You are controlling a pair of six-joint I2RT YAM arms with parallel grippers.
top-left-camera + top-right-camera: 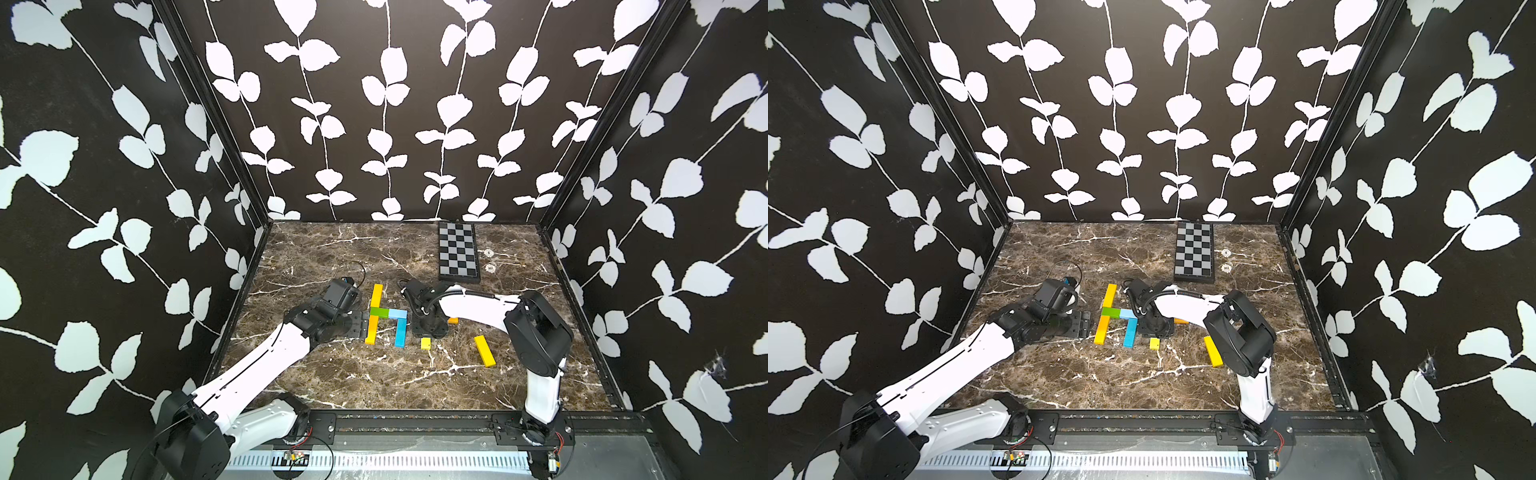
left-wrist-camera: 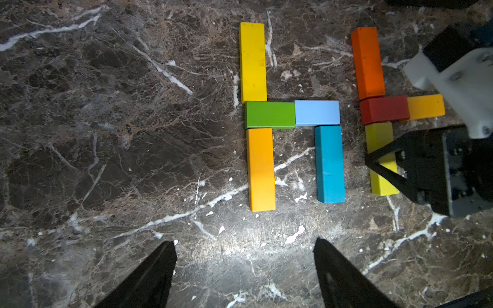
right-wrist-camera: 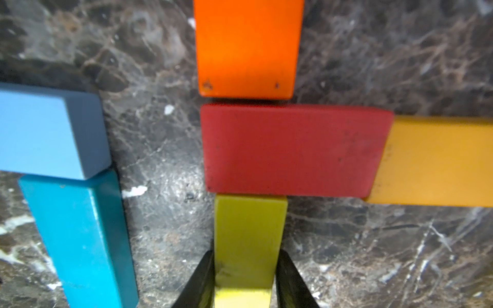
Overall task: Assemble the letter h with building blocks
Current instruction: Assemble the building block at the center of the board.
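In the left wrist view an h of building blocks lies flat: a yellow bar (image 2: pixel 253 62), a green block (image 2: pixel 270 115), a light blue block (image 2: pixel 317 113), an amber bar (image 2: pixel 261 170) and a blue bar (image 2: pixel 329 164). Beside it sit an orange bar (image 3: pixel 246 48), a red block (image 3: pixel 293 150) and another amber block (image 3: pixel 440 161). My right gripper (image 3: pixel 246 256) is shut on a yellow-green bar (image 3: pixel 249 229) whose end touches the red block. My left gripper (image 2: pixel 244 242) is open over bare table, short of the h, holding nothing.
A long yellow bar (image 1: pixel 485 351) lies loose on the marble table (image 1: pixel 374 382), nearer the front than the right gripper. A black-and-grey checkered board (image 1: pixel 457 253) lies at the back right. Patterned walls enclose three sides.
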